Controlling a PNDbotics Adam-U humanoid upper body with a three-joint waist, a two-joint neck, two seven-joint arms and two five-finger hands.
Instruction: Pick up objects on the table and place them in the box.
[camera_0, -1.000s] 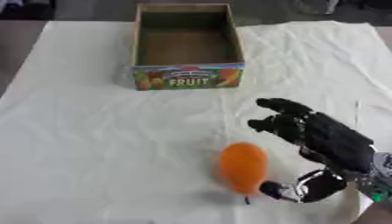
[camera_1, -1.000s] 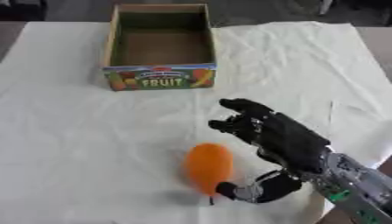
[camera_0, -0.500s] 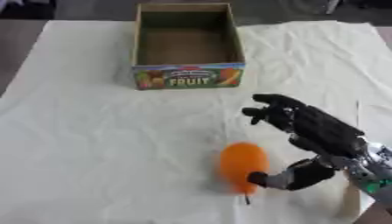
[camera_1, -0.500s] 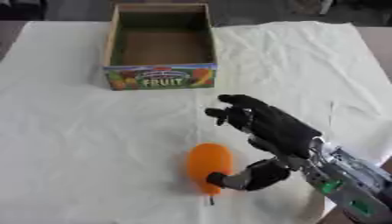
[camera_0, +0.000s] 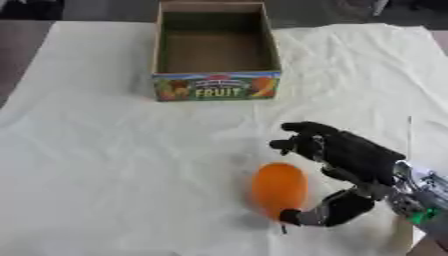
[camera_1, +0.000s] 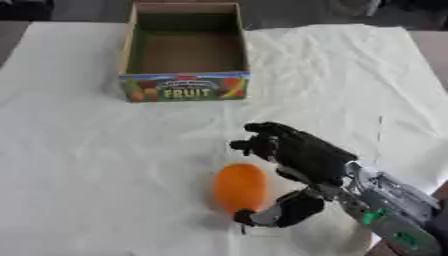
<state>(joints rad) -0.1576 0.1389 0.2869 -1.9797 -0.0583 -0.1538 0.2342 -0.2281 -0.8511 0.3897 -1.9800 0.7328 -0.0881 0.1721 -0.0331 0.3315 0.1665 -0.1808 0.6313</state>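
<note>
An orange oval fruit lies on the white cloth that covers the table, well in front of the box and a little to its right. The right hand sits just beside the fruit on the fruit's right side. Its fingers are bent and spread, arching above and past the fruit's far upper edge, with no clear contact. The thumb curls in low at the fruit's near end, its tip at or touching the fruit's lower right edge. The fruit thus lies in the gap between thumb and fingers, not yet clasped, resting on the cloth. The box stands upright and open-topped beyond the hand, its printed front panel reading FRUIT, its inside showing bare brown cardboard. The cloth is wrinkled on the box's right.
</note>
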